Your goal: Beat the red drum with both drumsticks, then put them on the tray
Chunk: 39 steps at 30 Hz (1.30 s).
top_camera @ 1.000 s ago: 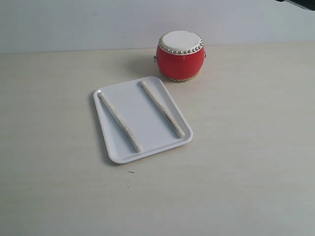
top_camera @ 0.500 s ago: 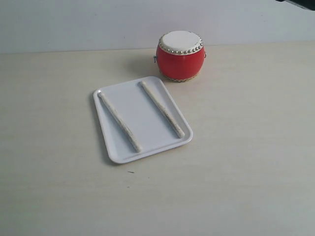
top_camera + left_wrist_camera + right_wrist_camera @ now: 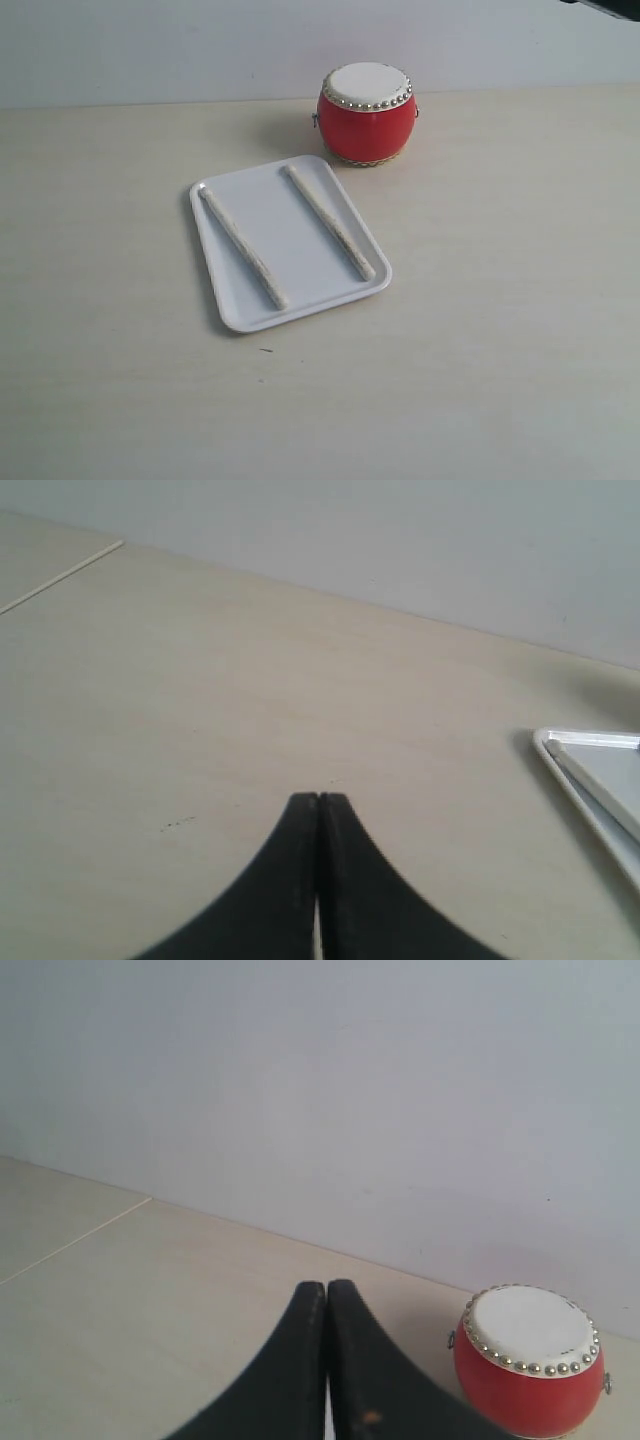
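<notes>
A: Right, the red drum [image 3: 366,112] is standing upright on the desk [image 3: 500,300], skin side up, close to the far wall [image 3: 150,40].
B: And the sticks?
A: Both are lying flat inside the tray [image 3: 300,312], roughly parallel and well apart. The first drumstick [image 3: 243,248] is running along the tray's left side in the exterior view, the second drumstick [image 3: 328,221] along its right. The tray is sitting just in front of the drum.
B: Hands?
A: The left hand [image 3: 318,800] is hanging over bare desk, fingertips pressed together, gripping nothing. The right hand [image 3: 327,1286] is likewise closed and empty, facing the drum.
</notes>
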Tool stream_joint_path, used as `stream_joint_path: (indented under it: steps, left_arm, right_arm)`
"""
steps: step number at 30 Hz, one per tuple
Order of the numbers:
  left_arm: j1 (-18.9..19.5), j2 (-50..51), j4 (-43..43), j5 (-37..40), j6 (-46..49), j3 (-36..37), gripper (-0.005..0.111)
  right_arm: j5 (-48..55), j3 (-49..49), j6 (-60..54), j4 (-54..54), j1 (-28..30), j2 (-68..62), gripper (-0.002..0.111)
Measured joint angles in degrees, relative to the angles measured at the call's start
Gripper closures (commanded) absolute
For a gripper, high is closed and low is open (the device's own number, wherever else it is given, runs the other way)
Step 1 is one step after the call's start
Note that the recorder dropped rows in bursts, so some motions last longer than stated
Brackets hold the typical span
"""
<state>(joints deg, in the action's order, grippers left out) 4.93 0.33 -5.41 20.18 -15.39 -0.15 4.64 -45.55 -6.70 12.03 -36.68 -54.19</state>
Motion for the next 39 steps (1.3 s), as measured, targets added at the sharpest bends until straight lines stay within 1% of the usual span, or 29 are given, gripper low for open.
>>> stream_joint_path:
  steps: [18, 21, 23, 24, 26, 28, 29, 31, 33, 39]
  left_arm:
    - [0.00, 0.00, 0.00, 0.73, 0.00, 0.00, 0.107]
    - [0.00, 0.00, 0.00, 0.73, 0.00, 0.00, 0.107]
    - [0.00, 0.00, 0.00, 0.73, 0.00, 0.00, 0.107]
    - [0.00, 0.00, 0.00, 0.73, 0.00, 0.00, 0.107]
    - [0.00, 0.00, 0.00, 0.84, 0.00, 0.00, 0.107]
    - [0.00, 0.00, 0.10, 0.84, 0.00, 0.00, 0.107]
    - [0.00, 0.00, 0.10, 0.84, 0.00, 0.00, 0.107]
    - [0.00, 0.00, 0.10, 0.84, 0.00, 0.00, 0.107]
    - [0.00, 0.00, 0.10, 0.84, 0.00, 0.00, 0.107]
    - [0.00, 0.00, 0.10, 0.84, 0.00, 0.00, 0.107]
  right_arm:
    - [0.00, 0.00, 0.00, 0.00, 0.00, 0.00, 0.108]
    - [-0.10, 0.00, -2.38, -1.70, 0.00, 0.00, 0.108]
    - [3.27, 0.00, -4.07, -4.12, 0.00, 0.00, 0.108]
    - [7.68, 0.12, -4.45, -5.98, 0.00, 0.00, 0.108]
    - [10.01, 2.45, -4.56, -6.85, 2.64, 1.63, 0.108]
    - [9.06, 7.72, -3.08, -6.99, 10.01, 6.11, 0.108]
    - [7.27, 11.81, -1.32, -6.99, 15.08, 10.05, 0.108]
    - [4.29, 19.73, 0.64, -7.24, 23.38, 19.02, 0.108]
    - [3.39, 26.06, 0.90, -8.19, 28.76, 28.04, 0.108]
    - [4.53, 35.25, 0.96, -8.95, 33.79, 42.61, 0.108]
